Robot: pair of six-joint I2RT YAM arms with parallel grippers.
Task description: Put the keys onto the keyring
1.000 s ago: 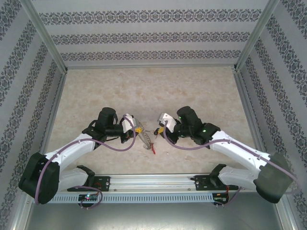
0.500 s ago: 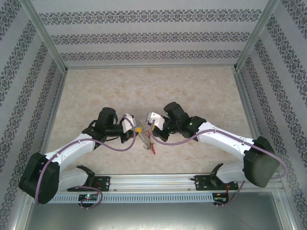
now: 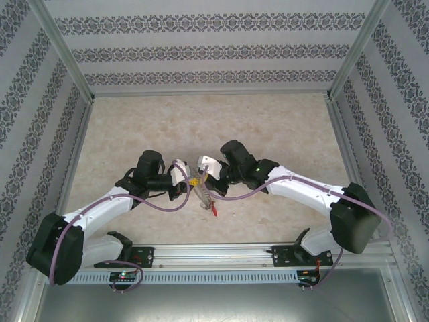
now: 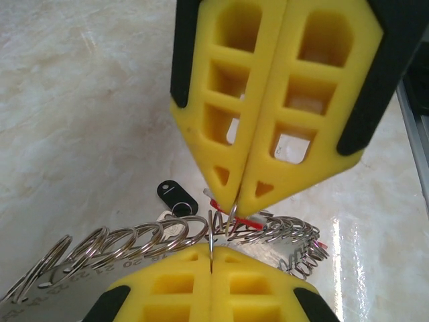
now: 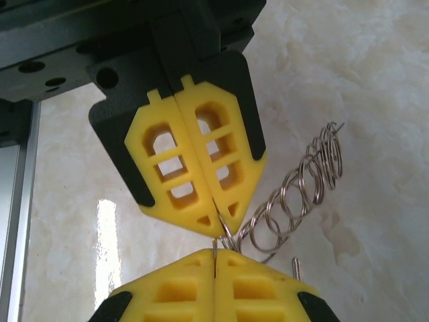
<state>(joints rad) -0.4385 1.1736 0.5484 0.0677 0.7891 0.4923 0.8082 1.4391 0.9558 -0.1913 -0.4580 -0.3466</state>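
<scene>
The right arm has swung left across the table since a second ago, so the right gripper now meets the left gripper tip to tip; the left arm has not moved. We see the left gripper's jaws pressed together on the wire of the keyring, over the middle of the table; the right gripper's jaws are closed too, a thin sliver of metal between them, and we cannot tell whether it is ring or key; the keys sit by the ring's loops, the black-headed key and the red tags among them.
</scene>
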